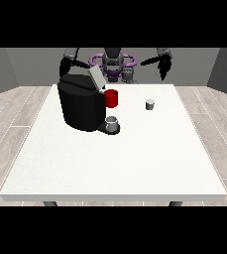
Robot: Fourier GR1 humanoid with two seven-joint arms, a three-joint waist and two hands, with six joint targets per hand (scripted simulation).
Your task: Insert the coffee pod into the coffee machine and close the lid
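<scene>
The coffee pod point(150, 104) stands alone on the white surface point(135, 158), well apart from the coffee machine point(81, 105), whose lid point(96, 78) is tilted open to receive it. Whether either hand's fingers are apart cannot be told.

Grey walls point(30, 67), wood-plank floor point(16, 114)

The coffee machine's red pod holder is raised above the large white table point(115, 163), with a small grey cup point(113, 124) below it.
</scene>
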